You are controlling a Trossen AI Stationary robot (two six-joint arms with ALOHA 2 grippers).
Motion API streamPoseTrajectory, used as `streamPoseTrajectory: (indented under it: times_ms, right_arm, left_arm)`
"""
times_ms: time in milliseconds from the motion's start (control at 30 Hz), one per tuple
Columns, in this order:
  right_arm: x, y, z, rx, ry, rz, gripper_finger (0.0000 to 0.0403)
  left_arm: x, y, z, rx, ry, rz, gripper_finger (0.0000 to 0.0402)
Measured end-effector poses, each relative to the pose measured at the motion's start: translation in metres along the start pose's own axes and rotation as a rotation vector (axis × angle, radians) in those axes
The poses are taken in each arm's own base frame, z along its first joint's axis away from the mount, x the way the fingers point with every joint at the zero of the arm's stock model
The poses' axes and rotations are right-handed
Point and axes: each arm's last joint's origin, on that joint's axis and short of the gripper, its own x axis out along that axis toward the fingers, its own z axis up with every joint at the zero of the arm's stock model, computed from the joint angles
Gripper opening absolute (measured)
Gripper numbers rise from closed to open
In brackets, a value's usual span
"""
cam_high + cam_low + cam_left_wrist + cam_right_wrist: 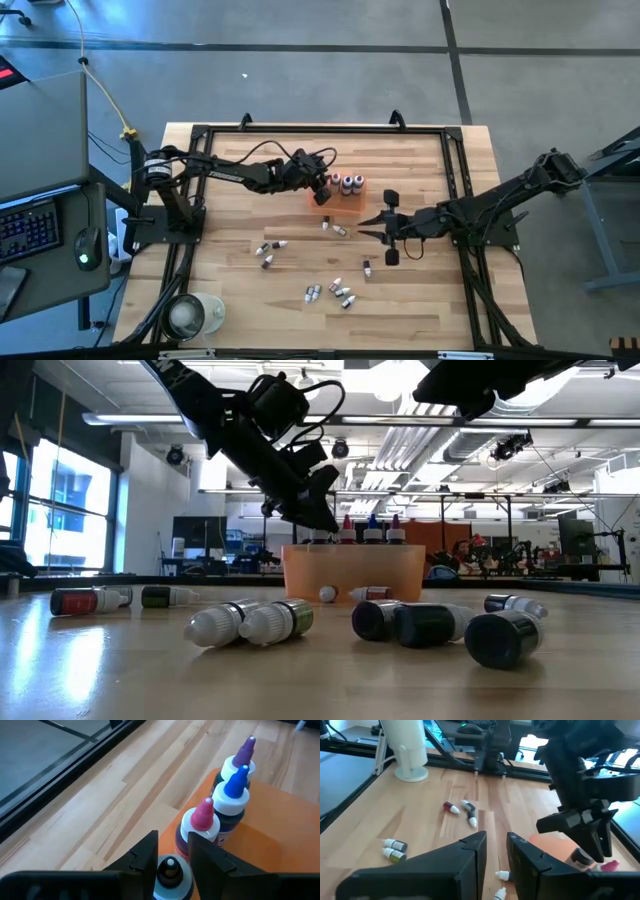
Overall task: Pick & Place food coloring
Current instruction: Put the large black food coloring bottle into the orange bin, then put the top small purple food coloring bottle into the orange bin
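Orange plastic forms the small tray [345,203] near the middle of the wooden tabletop [430,300], and four food coloring bottles stand upright in a row inside it. The left claw [171,856] hangs over the end of that row, its two dark fingers [145,857] parted on either side of a dark-capped bottle [171,872], with small gaps showing, so it does not look clamped. Next along the row come a pink-capped bottle [200,827], a blue-capped bottle [232,800] and a purple-capped bottle [244,755]. More bottles [338,291] lie scattered on their sides across the tabletop in front of the tray. The right claw [495,851] hovers just beside the tray, above the boards, with its fingers set narrowly apart around nothing. A white round cup [190,314] stands at the near left corner.
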Motion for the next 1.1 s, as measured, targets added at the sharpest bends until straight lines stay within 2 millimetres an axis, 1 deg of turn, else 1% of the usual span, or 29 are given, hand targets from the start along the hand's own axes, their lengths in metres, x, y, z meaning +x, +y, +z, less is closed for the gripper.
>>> streamPoseTrajectory:
  times_ms: [167, 333, 400, 467, 567, 633, 733, 833, 933, 1000, 1067, 1100]
  right_arm:
    - [0.0, 0.0, 0.0, 0.0, 0.0, 0.002, 0.0068]
    - [0.0, 0.0, 0.0, 0.035, 0.0, -0.001, 0.0069]
    - [0.0, 0.0, 0.0, 0.049, 0.0, 0.003, 0.0072]
    - [0.0, 0.0, 0.0, 0.053, 0.0, 0.003, 0.008]
    - [0.0, 0.0, 0.0, 0.05, 0.0, 0.006, 0.0097]
    - [0.001, 0.001, 0.0, 0.033, 0.003, 0.024, 0.0109]
    - [0.003, 0.003, -0.003, 0.011, 0.018, 0.045, 0.0121]
    - [0.009, 0.005, -0.008, -0.03, 0.046, 0.053, 0.0125]
    - [0.021, 0.005, -0.02, -0.029, 0.107, 0.04, 0.0126]
    - [0.03, 0.004, -0.029, 0.021, 0.153, 0.023, 0.0126]
    - [0.039, 0.002, -0.038, 0.067, 0.197, 0.012, 0.0126]
    - [0.042, 0.001, -0.041, 0.08, 0.217, 0.008, 0.0126]
  left_arm:
    - [0.0, 0.0, 0.0, 0.008, 0.001, 0.009, 0.0136]
    - [-0.005, 0.004, 0.005, 0.008, -0.024, 0.101, 0.0157]
    - [-0.006, 0.004, 0.003, 0.021, -0.013, 0.105, 0.0161]
    - [-0.012, 0.005, 0.007, 0.032, -0.011, 0.089, 0.0163]
    - [-0.023, -0.001, 0.019, 0.035, -0.019, 0.055, 0.0163]
    - [-0.035, -0.004, 0.02, 0.071, 0.071, 0.054, 0.0163]
    - [-0.058, -0.014, 0.042, 0.104, 0.114, 0.032, 0.0163]
    - [-0.087, -0.021, 0.051, 0.15, 0.253, 0.025, 0.0163]
    - [-0.114, -0.03, 0.067, 0.149, 0.336, 0.022, 0.0163]
    - [-0.139, -0.032, 0.072, 0.177, 0.389, 0.039, 0.0163]
    - [-0.165, -0.034, 0.085, 0.172, 0.347, 0.045, 0.0163]
    - [-0.178, -0.035, 0.087, 0.161, 0.325, 0.045, 0.0163]
